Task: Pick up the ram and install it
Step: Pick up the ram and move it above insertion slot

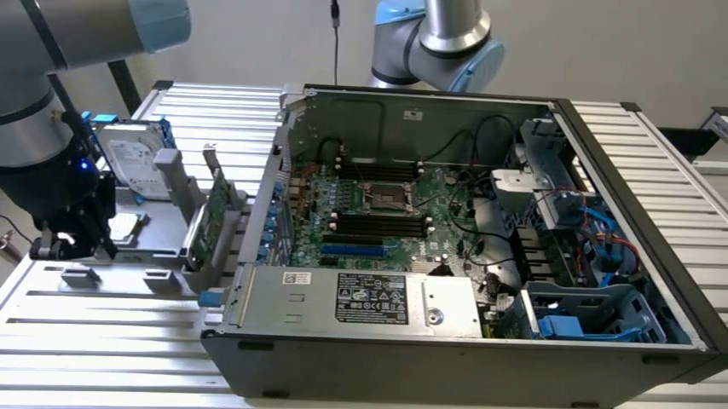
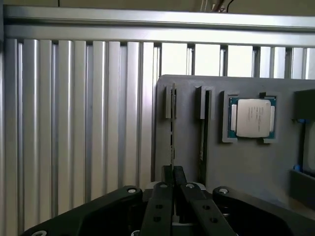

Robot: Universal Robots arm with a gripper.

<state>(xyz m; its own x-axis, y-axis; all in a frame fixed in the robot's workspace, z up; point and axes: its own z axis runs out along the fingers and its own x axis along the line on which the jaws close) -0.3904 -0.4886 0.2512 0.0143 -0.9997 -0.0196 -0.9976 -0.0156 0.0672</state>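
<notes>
The ram (image 2: 172, 132) is held on edge above a holder (image 2: 246, 167) slot, its middle between the claw's (image 2: 173, 172) fingertips. Beside the claw lies a second slot (image 2: 203, 128), then the CPU (image 2: 252, 118). The computer case (image 1: 341, 358) sits well off, at the exterior view's right.

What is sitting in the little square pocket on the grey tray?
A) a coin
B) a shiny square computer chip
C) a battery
B: a silver square chip lies flat in the square pocket of the grey tray.

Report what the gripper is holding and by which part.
The gripper is shut on the ram, pinching its faces at the exposed long edge; the ram is lifted clear of the gray holder.
</notes>
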